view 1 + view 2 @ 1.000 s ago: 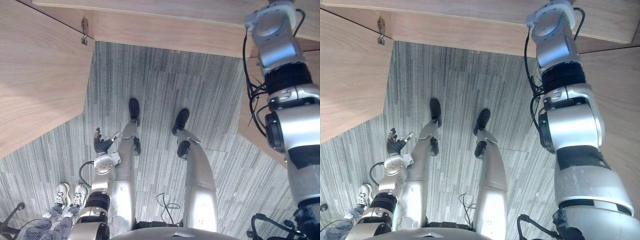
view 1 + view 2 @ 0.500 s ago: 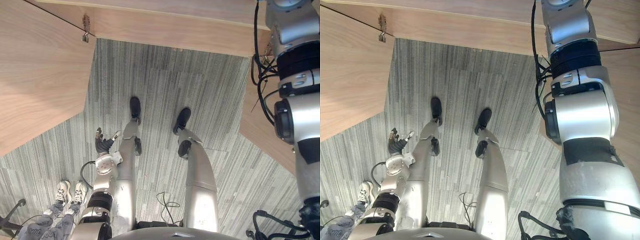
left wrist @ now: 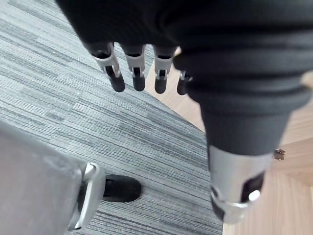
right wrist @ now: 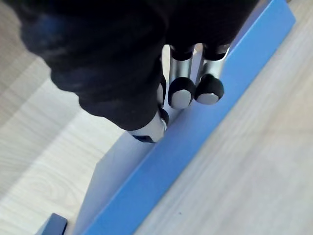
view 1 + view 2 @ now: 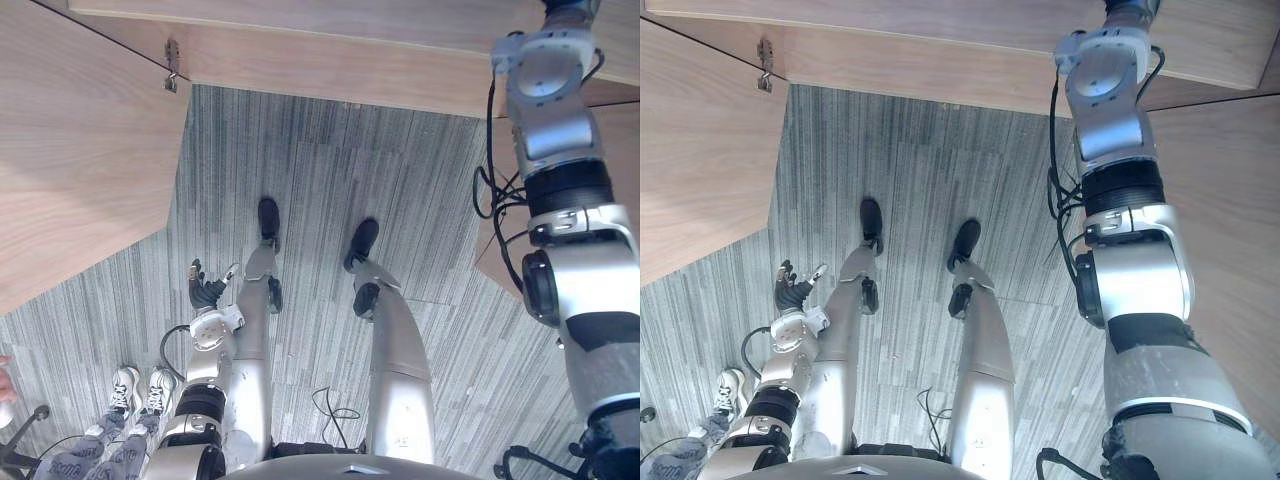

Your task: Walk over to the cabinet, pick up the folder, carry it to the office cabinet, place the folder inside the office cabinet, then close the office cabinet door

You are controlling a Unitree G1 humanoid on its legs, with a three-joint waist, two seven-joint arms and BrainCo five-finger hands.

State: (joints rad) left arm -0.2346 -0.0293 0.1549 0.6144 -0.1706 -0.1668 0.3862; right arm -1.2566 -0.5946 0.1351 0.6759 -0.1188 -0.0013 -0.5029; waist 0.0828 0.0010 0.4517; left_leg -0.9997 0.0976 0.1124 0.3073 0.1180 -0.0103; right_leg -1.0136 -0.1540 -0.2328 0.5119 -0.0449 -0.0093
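Observation:
In the right wrist view a blue folder (image 4: 195, 142) stands on edge on a pale wooden shelf (image 4: 254, 161). My right hand (image 4: 182, 93) is on it, fingertips bent onto its paler face and the thumb (image 4: 149, 129) pressed close beside them, pinching its edge. In the eye views my right arm (image 5: 1120, 200) reaches up past the cabinet's wooden front panel (image 5: 340, 60). By my side hangs my left hand (image 5: 205, 290), open and holding nothing, its straight fingers (image 3: 117, 78) over the carpet.
An open wooden cabinet door (image 5: 80, 150) juts out on the left, its hinge (image 5: 171, 63) near the top. Another wooden panel (image 5: 1230, 250) stands on the right. Grey striped carpet (image 5: 320, 170) lies between. A person's shoes (image 5: 140, 390) and a chair base (image 5: 20, 440) are at the lower left.
My right arm rose half a second ago and has since come back down and leftward. The left hand still hangs in the same place.

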